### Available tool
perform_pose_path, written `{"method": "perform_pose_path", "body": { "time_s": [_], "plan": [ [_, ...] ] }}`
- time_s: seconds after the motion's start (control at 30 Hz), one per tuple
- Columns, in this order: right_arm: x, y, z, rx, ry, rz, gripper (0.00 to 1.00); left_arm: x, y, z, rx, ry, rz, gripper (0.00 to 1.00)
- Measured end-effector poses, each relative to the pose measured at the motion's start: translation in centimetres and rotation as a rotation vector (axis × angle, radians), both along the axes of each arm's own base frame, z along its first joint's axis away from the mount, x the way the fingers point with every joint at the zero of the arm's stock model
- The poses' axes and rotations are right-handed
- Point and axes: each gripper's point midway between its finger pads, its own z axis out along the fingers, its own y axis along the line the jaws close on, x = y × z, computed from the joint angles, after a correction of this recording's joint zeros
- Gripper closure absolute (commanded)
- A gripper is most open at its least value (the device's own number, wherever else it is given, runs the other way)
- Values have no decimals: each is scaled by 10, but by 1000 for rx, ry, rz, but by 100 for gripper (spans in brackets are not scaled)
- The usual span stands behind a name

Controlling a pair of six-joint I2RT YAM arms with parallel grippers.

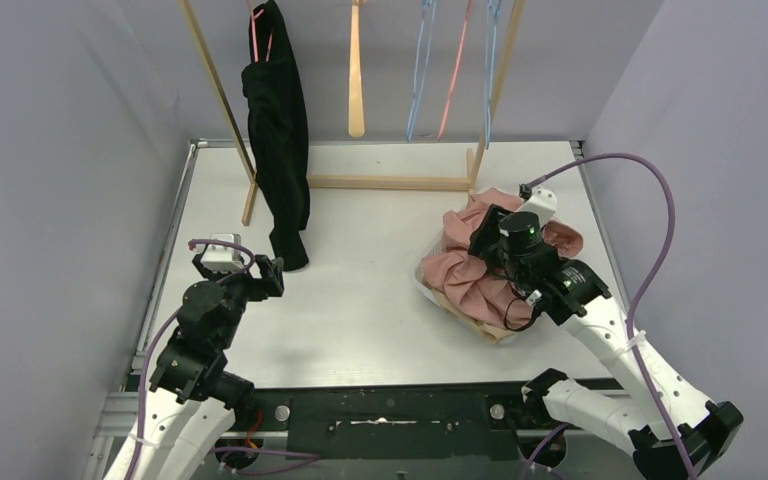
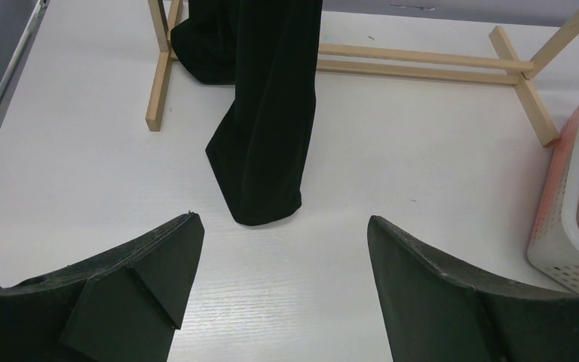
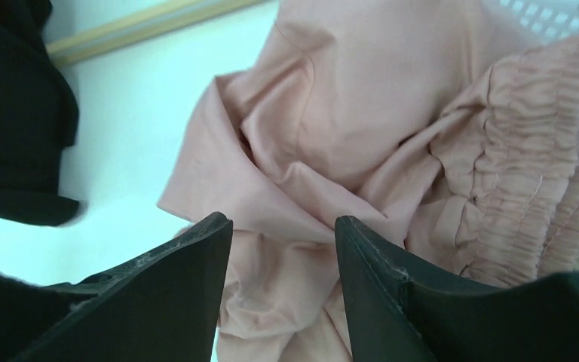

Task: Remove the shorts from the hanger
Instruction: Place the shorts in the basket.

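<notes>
The right gripper (image 3: pixel 283 220) is seen with its jaws partly spread, poised just above the pink shorts (image 3: pixel 332 113). No cloth is pinched between the tips, which suggests a drop-off, not a pick-up. The shorts lie crumpled, with the gathered waist to one side, heaped in and over a white basket (image 3: pixel 550 15) at the right of the table (image 1: pixel 360 300). They are evidently being put there as finished work. Beige cloth can be made out beneath them in the top view.

The left gripper (image 2: pixel 283 220) is held wide, with nothing in it, well above the table. It is pointed at the foot of a dark garment (image 2: pixel 271 113), from which it is kept apart, as if readied for the next pull.

That garment is draped from a pink hanger (image 1: pixel 257 30) at the left end of the wooden rack (image 2: pixel 422 64), and its hem reaches the table. By this reckoning it is the one piece not yet taken down. Farther along the rail, a wooden hanger (image 1: pixel 357 70) and several thin coloured ones (image 1: pixel 420 70) are left bare.
</notes>
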Motion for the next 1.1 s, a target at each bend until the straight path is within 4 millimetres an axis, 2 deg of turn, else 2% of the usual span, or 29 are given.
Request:
{"method": "perform_pose_path", "body": {
  "time_s": [0.17,0.27,0.33,0.4,0.47,0.53,0.67,0.73,0.8,0.87,1.03,1.1],
  "plan": [
    [20,-3,18,-22,-57,-30,48,0,0,0,0,0,0,20],
    [45,-11,4,-45,-46,-84,52,0,0,0,0,0,0,20],
    [58,-16,-22,-62,-6,-116,52,0,0,0,1,0,0,20],
    [61,-20,-67,-88,84,-131,51,0,0,0,1,1,1,20],
    [50,-22,-116,-105,171,-140,51,0,0,-1,2,3,3,20],
    [34,-21,-144,-102,203,-150,49,1,1,-1,2,3,4,20],
    [28,-21,-128,-55,141,-162,46,1,0,-3,5,10,4,20],
    [24,-23,-117,-56,127,-152,38,2,0,-4,7,15,3,20],
    [22,-23,-105,-59,114,-135,35,2,0,-5,9,21,4,20],
    [23,-21,-85,-53,83,-109,34,3,0,-6,11,25,5,20],
    [33,-9,-16,36,-62,-60,30,5,0,-12,21,47,12,20],
    [32,-7,1,76,-105,-58,27,6,1,-14,25,56,17,20]
  ]
}}
